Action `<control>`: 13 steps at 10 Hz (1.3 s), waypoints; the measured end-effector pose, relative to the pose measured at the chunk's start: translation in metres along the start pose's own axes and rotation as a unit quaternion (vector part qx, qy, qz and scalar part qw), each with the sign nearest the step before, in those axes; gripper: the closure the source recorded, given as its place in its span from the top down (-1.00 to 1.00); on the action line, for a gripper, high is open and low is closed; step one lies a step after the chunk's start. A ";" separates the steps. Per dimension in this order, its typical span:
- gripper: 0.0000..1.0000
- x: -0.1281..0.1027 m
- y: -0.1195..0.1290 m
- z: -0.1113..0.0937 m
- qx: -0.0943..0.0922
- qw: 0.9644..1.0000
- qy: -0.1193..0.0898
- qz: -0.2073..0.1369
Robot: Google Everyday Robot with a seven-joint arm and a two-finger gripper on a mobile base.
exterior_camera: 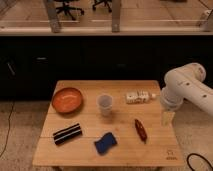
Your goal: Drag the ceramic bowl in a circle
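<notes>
At the right edge of the surface, the gripper hangs open and empty, likely readied to reach. The bowl sits untouched far left.

1. One wooden desk.
2. One ceramic bowl – orange-brown, round.
3. One translucent white cup.
4. One blue sponge.
5. One black bar with pale stripes.
6. One slim dark-red object.
7. One small white pack.
8. One gripper – hanging at the desk's right edge, fingers apart, nothing between them.
9. Two wheeled chairs in the background.
</notes>
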 end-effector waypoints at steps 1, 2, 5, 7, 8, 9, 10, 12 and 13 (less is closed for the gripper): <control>0.60 0.000 0.000 0.000 0.000 1.000 0.000 0.000; 0.60 0.000 0.000 0.000 0.000 1.000 0.000 0.000; 0.60 0.000 0.000 0.000 0.000 1.000 0.000 0.000; 0.60 -0.012 -0.005 -0.001 0.000 1.000 0.001 -0.010; 0.60 -0.030 -0.012 -0.001 0.001 1.000 0.003 -0.021; 0.60 -0.044 -0.016 -0.001 0.002 1.000 0.002 -0.028; 0.60 -0.052 -0.018 -0.001 0.002 0.999 0.005 -0.034; 0.60 -0.060 -0.022 -0.002 0.002 0.999 0.010 -0.046; 0.60 -0.063 -0.024 -0.003 0.003 0.999 0.010 -0.050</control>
